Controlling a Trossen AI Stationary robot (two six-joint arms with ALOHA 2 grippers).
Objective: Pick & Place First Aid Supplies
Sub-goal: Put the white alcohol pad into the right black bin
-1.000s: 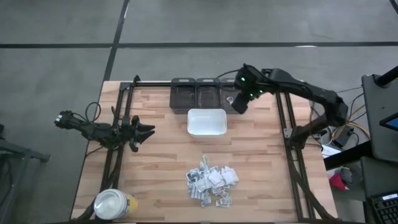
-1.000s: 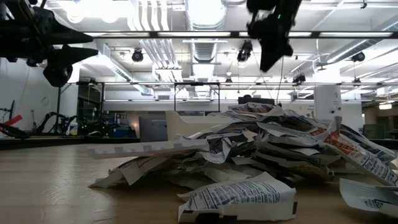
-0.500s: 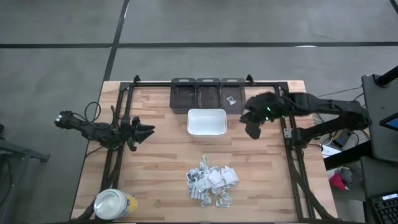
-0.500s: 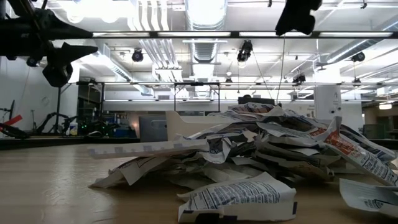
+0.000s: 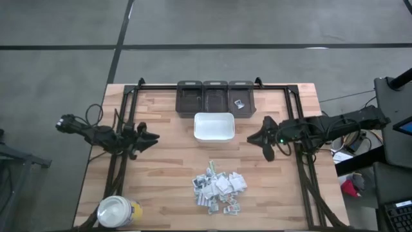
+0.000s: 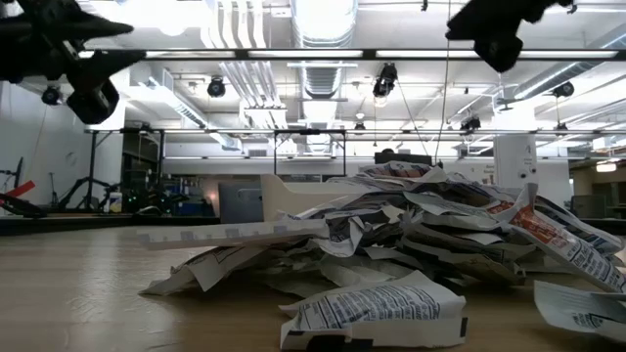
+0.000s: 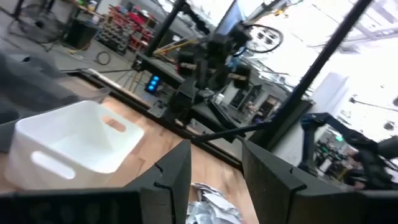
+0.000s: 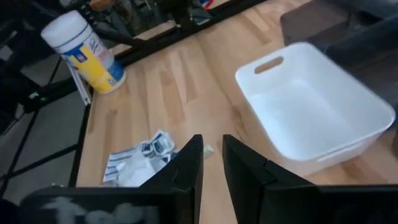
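Heap of first aid supplies (image 5: 219, 188) lies at six o'clock on the table (image 5: 167, 174), below the one white tray (image 5: 214, 126); too many packets to count, no clear long axis. One packet (image 5: 239, 104) sits in the right of three dark bins (image 5: 215, 98). From your right gripper (image 5: 257, 137), the nearer one, narrowly parted and empty, the heap bears seven o'clock. Left gripper (image 5: 152, 137) waits at nine o'clock, parted, empty. One jar (image 5: 117, 211).
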